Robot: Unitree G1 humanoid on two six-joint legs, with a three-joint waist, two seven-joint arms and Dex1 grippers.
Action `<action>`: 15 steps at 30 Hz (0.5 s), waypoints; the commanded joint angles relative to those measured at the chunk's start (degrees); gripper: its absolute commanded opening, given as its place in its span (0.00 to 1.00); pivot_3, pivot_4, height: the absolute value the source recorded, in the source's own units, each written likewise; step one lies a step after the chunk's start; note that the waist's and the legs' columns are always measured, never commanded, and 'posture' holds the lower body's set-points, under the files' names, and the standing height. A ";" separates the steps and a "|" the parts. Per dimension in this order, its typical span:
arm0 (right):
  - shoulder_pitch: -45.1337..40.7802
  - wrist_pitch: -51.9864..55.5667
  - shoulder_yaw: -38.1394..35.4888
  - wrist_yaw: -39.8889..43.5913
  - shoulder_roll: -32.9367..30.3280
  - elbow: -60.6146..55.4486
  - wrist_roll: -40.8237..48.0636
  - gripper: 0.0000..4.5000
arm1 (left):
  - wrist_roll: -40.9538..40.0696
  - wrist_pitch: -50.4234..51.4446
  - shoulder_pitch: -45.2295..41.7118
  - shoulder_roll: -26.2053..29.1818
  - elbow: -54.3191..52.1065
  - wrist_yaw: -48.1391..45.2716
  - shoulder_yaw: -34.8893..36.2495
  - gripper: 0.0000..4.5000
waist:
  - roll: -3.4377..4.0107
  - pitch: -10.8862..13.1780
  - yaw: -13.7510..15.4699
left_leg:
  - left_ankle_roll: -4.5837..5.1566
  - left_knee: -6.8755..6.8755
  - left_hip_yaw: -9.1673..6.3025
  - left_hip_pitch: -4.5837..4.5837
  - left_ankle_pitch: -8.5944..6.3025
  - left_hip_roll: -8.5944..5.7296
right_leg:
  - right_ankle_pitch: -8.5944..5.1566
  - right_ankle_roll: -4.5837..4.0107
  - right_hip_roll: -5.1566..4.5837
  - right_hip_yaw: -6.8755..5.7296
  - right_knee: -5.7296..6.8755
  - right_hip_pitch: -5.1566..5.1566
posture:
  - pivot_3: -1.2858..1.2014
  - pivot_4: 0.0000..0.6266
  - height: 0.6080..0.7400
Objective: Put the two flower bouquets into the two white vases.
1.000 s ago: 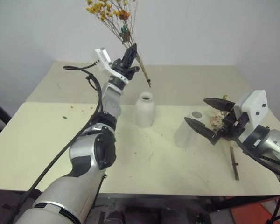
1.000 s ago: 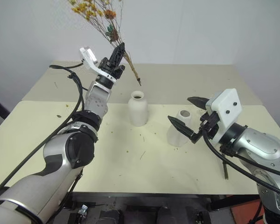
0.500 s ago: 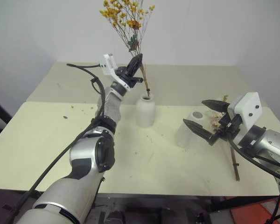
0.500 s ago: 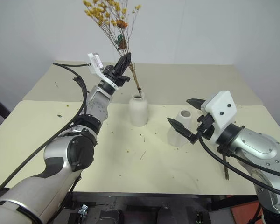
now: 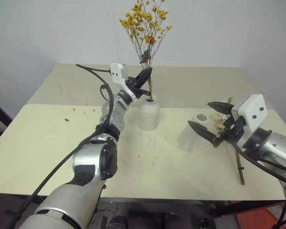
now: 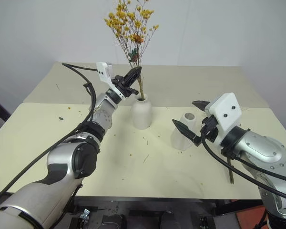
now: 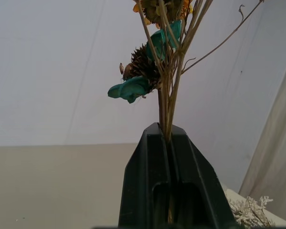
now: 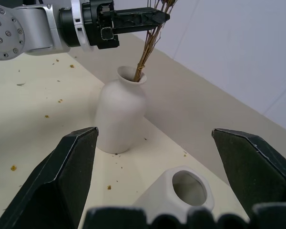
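Pale cream rectangular table [image 5: 52, 138], its top crossed by a seam where a rear section adjoins the front one. Near the middle, just in front of the seam, stands a short rounded matte white bottle vase with a narrow neck [image 5: 148, 113]. To its right, apart from it, stands a frosted white cone-shaped vase, wider at the base [image 5: 192, 132]. A brown stem [image 5: 239, 168] lies near the right edge. Small orange-yellow crumbs [image 5: 85, 113] and a dark fleck [image 5: 66, 119] are scattered over the left half.
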 commanded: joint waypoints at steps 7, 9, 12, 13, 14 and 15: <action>-0.70 0.28 -0.34 -0.79 -0.24 -1.36 -0.50 1.00 | 1.65 -4.33 1.07 -1.12 -1.55 -4.59 -2.61 0.16 | 0.00 0.00 0.04 | 0.00 0.00 0.00 0.00 0.00 0.00 | 0.00 0.00 0.00 0.00 0.00 0.00 | 0.52 0.24 1.00; -0.76 0.26 -0.25 -0.69 -0.32 -1.23 -0.59 1.00 | 1.39 -4.61 1.40 -1.12 -1.76 -4.29 -2.38 0.30 | 0.00 0.00 -0.01 | 0.00 0.00 0.00 0.00 0.00 0.00 | 0.00 0.00 0.00 0.00 0.01 0.00 | 0.52 0.24 1.00; -0.94 0.09 -0.13 -0.47 -0.52 -0.97 -0.72 1.00 | 1.17 -4.91 1.89 -0.85 -2.20 -4.77 -2.28 0.52 | 0.00 0.00 0.00 | 0.00 0.00 0.00 0.00 0.00 0.00 | 0.00 0.00 0.00 0.00 0.01 0.00 | 0.52 0.24 1.00; -0.95 0.03 -0.14 -0.39 -0.58 -0.87 -0.74 1.00 | 1.26 -5.15 2.06 -0.81 -2.35 -4.84 -2.37 0.61 | 0.00 0.00 0.01 | 0.00 0.00 0.00 0.00 0.00 0.00 | 0.00 0.00 0.00 0.00 0.01 0.00 | 0.52 0.24 1.00; -1.01 -0.01 -0.07 -0.32 -0.61 -0.80 -0.74 1.00 | 1.02 -5.37 2.36 -0.72 -2.72 -5.22 -2.26 0.68 | 0.00 0.00 0.02 | 0.00 0.00 0.00 0.00 0.00 0.00 | 0.00 0.00 0.00 0.00 0.01 0.00 | 0.52 0.24 1.00; -1.05 -0.03 -0.01 -0.28 -0.63 -0.76 -0.75 1.00 | 0.83 -5.48 2.55 -0.66 -2.98 -5.51 -2.16 0.76 | 0.00 0.00 0.01 | 0.00 0.00 0.00 0.00 0.00 0.00 | 0.00 0.00 0.00 0.00 0.01 0.00 | 0.52 0.24 1.00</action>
